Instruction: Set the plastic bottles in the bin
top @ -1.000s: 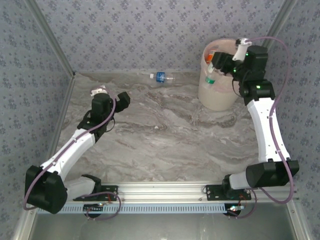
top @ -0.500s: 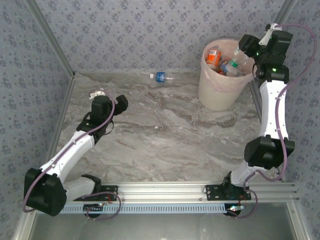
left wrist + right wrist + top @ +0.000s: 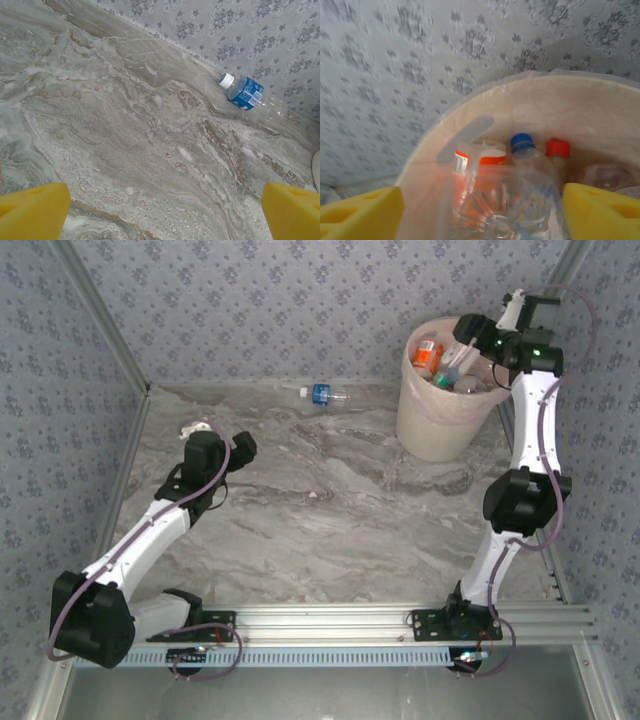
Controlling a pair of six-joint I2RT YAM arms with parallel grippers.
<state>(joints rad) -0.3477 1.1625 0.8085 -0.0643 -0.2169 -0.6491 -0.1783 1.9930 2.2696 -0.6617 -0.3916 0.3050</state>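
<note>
On the left, the left gripper [image 3: 165, 215] is hanging low over the table [image 3: 125, 150], fingers spread wide and empty, facing the one loose bottle [image 3: 253, 98] lying by the back wall [image 3: 225, 25], probably its next pick. The blue label [image 3: 244, 91] is carrying print too small to read. The right gripper [image 3: 482, 210] is hovering over the bin [image 3: 585, 112], fingers spread beside a clear bottle [image 3: 500, 200], apparently dropping it in; an orange label [image 3: 492, 161] there is looking blurred.

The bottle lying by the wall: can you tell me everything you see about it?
The bottle is small and made of clear plastic, with a white cap and a blue label around its middle. It looks empty. It lies on its side on the marbled table, close to the back wall, with its cap pointing left. As far as I can see, only the table touches it.
</note>
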